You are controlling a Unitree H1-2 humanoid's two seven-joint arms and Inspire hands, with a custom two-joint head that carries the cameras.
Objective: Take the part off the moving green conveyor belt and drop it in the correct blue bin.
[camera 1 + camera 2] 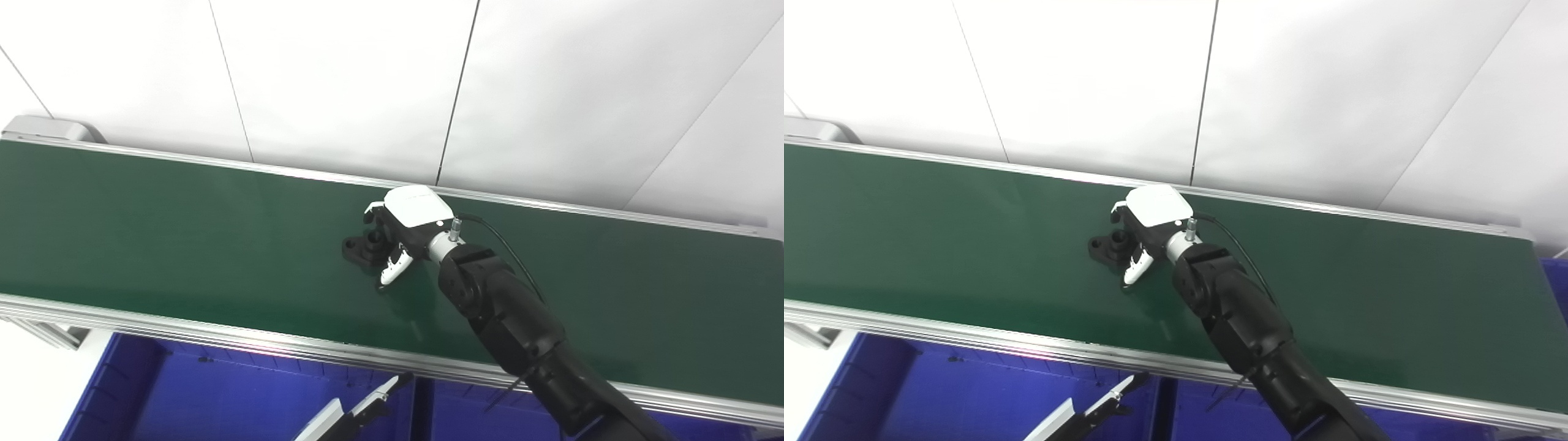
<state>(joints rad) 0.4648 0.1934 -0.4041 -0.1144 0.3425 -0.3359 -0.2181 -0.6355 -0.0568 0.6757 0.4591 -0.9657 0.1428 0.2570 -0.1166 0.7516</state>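
Note:
A small black part (pixel 362 245) with round holes lies on the green conveyor belt (pixel 153 233), near its middle. My right hand (pixel 398 236), white-backed with black fingers, reaches over the belt from the lower right and sits on the part's right end. Its fingers (pixel 372 214) curl over the far side and its white-tipped thumb (pixel 391 269) points down at the near side, with the part between them. The fingers stand apart and the part rests on the belt. Only the tip of my left hand (pixel 358 411) shows at the bottom edge, over the blue bin (pixel 184 392).
A silver rail (pixel 245 343) borders the belt's near edge and another its far edge. Below the near rail are two blue bins, parted by a dark divider (pixel 421 407). White wall panels stand behind the belt. A black cable (pixel 508 248) loops off my right wrist.

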